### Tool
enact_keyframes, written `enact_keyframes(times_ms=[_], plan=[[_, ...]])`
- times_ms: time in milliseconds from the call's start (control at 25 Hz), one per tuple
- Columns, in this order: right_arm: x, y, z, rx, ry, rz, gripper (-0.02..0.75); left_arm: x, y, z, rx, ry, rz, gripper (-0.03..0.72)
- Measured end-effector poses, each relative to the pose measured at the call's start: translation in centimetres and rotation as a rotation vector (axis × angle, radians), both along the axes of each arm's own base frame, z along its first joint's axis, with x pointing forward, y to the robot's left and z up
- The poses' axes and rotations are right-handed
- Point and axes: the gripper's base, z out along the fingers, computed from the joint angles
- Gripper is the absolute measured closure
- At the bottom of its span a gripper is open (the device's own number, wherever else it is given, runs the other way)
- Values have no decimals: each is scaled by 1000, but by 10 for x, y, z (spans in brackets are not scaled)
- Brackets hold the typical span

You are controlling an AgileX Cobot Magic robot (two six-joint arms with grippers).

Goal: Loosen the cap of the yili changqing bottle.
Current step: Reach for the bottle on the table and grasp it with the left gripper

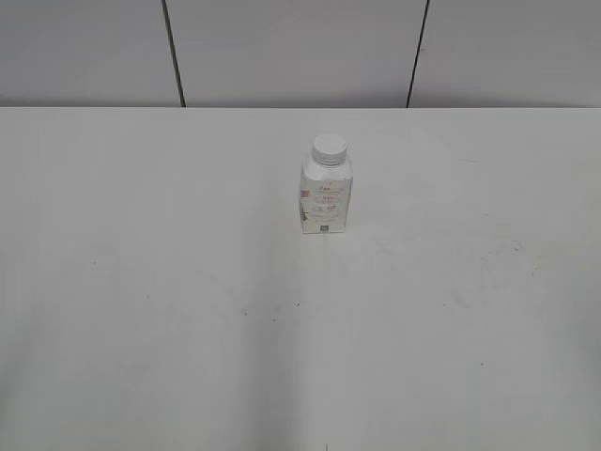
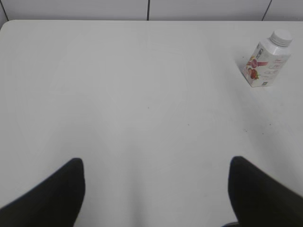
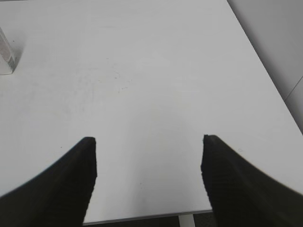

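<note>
— While standing upright mid-tabletop [image 1: 141, 329], looks sealed? Yili changqing bottle [image 1: 328, 200], cap [image 1: 330, 147] on its neck.

— Sealed, yes; untouched. Left claw [image 2: 156, 189] spread wide, holding nothing, well short of it. Right claw [image 3: 149, 165] likewise released, bottle barely clipping that view's left edge.

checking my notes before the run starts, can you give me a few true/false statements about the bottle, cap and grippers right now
1. The yili changqing bottle stands upright on the table. True.
2. The cap lies on the table beside the bottle. False: it sits on the bottle's neck.
3. The left gripper holds the bottle. False: its jaws are spread and empty, away from the bottle.
4. The right gripper is open with nothing between its jaws. True.
</note>
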Motion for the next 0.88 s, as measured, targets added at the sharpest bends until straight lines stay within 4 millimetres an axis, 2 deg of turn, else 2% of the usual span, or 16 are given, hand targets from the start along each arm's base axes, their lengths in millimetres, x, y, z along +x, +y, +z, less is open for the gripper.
enact_keyframes(times_ms=[480, 720, 880], plan=[[0, 0, 0, 0, 0, 0, 192, 4, -1, 3, -3, -3, -2, 123], [0, 0, 0, 0, 0, 0, 192, 26, -2, 13, 16, 22, -10, 123], [0, 0, 0, 0, 0, 0, 192, 53, -5, 21, 16, 9, -12, 123]])
